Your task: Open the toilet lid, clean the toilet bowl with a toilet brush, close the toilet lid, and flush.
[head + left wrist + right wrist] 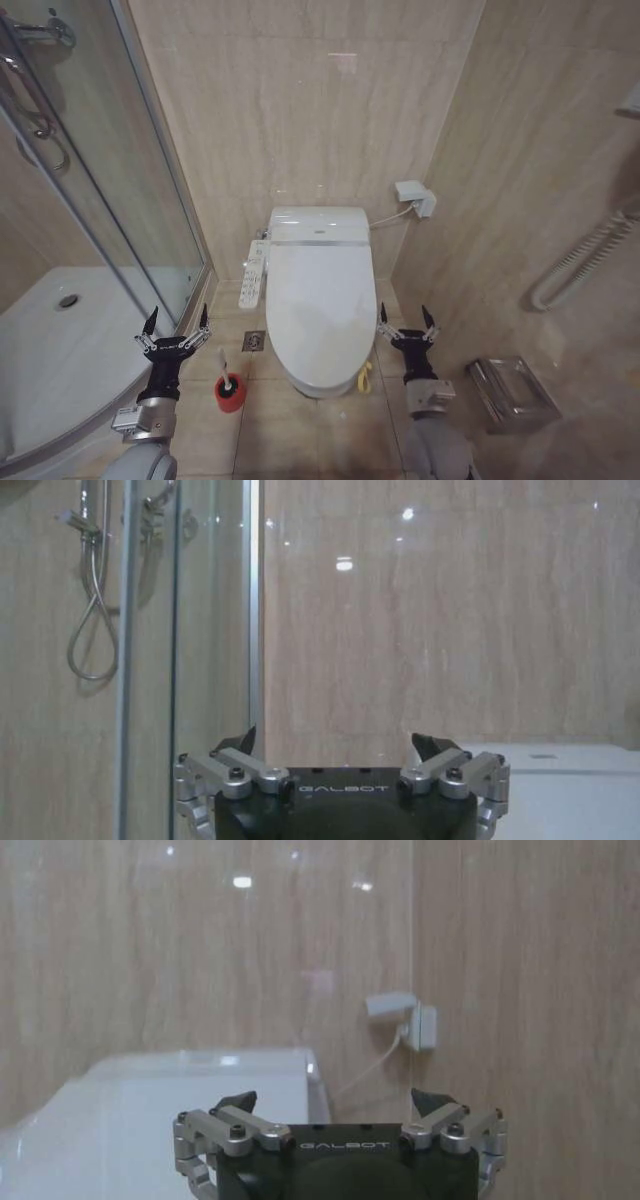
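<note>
Your toilet lid (322, 290) is down, so you're at the opening step; both the left gripper (176, 327) and right gripper (406, 322) hover spread and empty either side (toilet brush (229, 385) near left), so reach for the lid's edge

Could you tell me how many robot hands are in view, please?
2: the left hand is open above the toilet brush; the right hand is open beside the closed toilet lid.
</note>
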Controlling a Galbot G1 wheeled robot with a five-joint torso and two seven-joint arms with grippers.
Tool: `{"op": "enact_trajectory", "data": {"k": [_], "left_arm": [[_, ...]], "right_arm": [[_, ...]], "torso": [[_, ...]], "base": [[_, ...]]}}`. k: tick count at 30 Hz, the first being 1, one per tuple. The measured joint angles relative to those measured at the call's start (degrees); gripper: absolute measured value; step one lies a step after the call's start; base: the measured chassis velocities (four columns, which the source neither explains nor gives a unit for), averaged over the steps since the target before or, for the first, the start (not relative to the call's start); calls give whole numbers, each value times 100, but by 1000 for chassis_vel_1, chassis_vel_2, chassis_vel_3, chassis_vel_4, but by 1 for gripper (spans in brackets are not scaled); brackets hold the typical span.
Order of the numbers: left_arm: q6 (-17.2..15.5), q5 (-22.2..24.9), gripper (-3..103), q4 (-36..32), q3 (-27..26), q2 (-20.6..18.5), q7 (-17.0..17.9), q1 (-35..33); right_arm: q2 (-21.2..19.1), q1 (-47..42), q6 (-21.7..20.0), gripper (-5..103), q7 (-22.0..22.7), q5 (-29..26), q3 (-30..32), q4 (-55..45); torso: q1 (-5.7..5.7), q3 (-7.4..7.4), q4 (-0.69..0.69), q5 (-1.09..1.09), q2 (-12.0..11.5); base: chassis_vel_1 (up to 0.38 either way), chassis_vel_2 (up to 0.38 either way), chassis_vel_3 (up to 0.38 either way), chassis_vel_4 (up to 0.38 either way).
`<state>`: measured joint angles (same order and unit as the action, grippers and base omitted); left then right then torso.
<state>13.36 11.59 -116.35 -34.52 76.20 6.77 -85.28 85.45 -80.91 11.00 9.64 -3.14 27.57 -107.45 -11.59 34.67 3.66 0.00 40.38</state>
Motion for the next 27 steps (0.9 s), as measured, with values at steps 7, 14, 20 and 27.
{"op": "enact_trajectory", "data": {"k": [7,14,20,27], "left_arm": [[0,0,100,0,0,0,0,2],[0,0,100,0,0,0,0,3],[0,0,100,0,0,0,0,2],[0,0,100,0,0,0,0,2]], "right_arm": [[-249,-257,-351,100,-25,221,-59,253],[-477,-526,-562,100,-148,447,-82,514],[-709,-671,-415,100,-114,482,-171,777],[-797,-756,-281,100,-154,623,-425,967]], "torso": [[-4,2,1,0,-1],[-7,3,1,0,-2],[-4,2,1,0,-2],[-4,2,1,-1,-2]], "base": [[19,-17,-26,20],[-28,17,29,-23],[0,0,0,0],[0,0,0,0]]}}
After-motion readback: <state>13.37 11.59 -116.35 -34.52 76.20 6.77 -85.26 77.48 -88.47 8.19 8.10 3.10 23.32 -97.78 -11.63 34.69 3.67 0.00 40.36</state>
